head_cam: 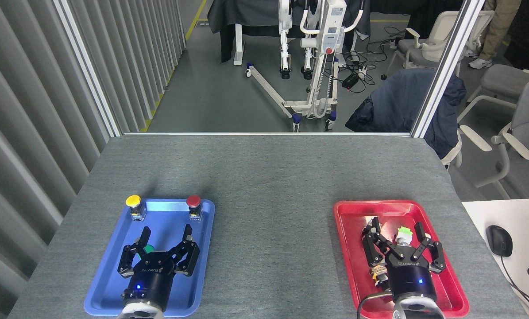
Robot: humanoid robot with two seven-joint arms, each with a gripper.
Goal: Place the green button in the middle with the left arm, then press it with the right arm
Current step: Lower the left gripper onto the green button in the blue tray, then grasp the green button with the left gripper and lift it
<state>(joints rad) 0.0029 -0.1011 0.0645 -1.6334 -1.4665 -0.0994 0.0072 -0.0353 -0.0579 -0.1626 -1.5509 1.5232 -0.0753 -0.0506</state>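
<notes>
Left pincer [166, 232] is hovering released over the green button [148, 249], seemingly under its 9 o'clock finger; closing off-centre risks knocking it aside. Right pincer [399, 232] is hanging released.

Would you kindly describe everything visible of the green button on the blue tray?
Only a sliver of the green button shows: a dark-green rounded cap peeking between the spread fingers of the left pincer, close to the left finger. Its base is hidden behind the pincer body. It sits inside the blue tray, nearer than the yellow and red buttons at the far rim. Whether a finger touches it cannot be told.
</notes>
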